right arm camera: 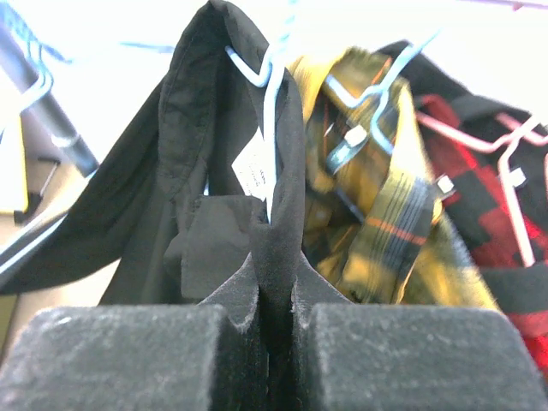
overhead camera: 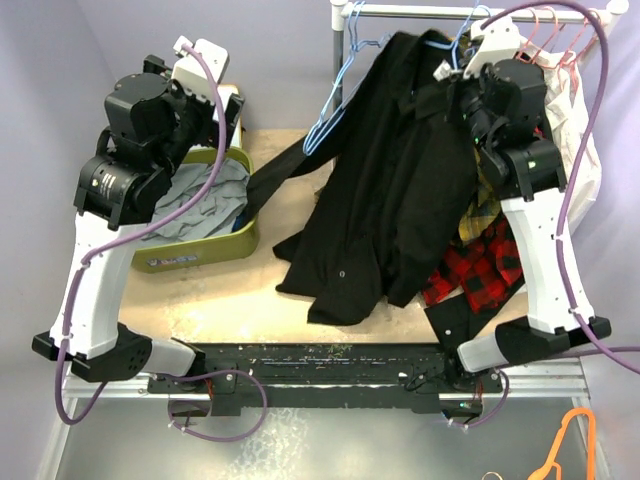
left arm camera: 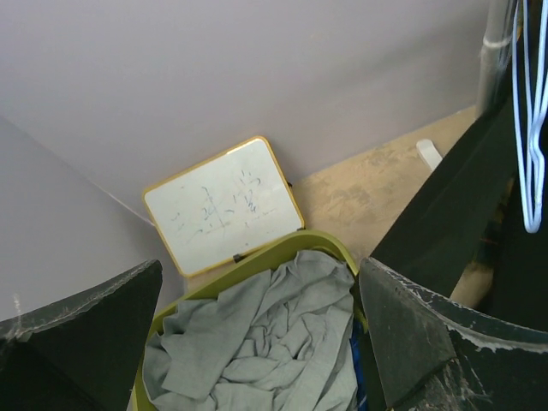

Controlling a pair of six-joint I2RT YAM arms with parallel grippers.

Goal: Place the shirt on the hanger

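The black shirt [overhead camera: 385, 190] hangs from the rail at the back and drapes down onto the table, one sleeve trailing left. My right gripper [overhead camera: 457, 85] is up at its collar. In the right wrist view it [right arm camera: 276, 257] is shut on a fold of the black shirt [right arm camera: 278, 197] just below the collar. A thin light-blue hanger [right arm camera: 270, 111] runs up inside the collar, its lower part hidden by fabric. My left gripper [left arm camera: 261, 265] is open and empty, held over the basket, away from the shirt.
A green basket [overhead camera: 200, 250] holds a grey garment [left arm camera: 257, 342]. A whiteboard [left arm camera: 223, 205] leans on the wall. An empty light-blue hanger [overhead camera: 335, 100] hangs left of the shirt. A yellow plaid shirt [right arm camera: 385, 223], a red plaid garment [overhead camera: 480, 265] and pink hangers [overhead camera: 555, 35] crowd the rail's right.
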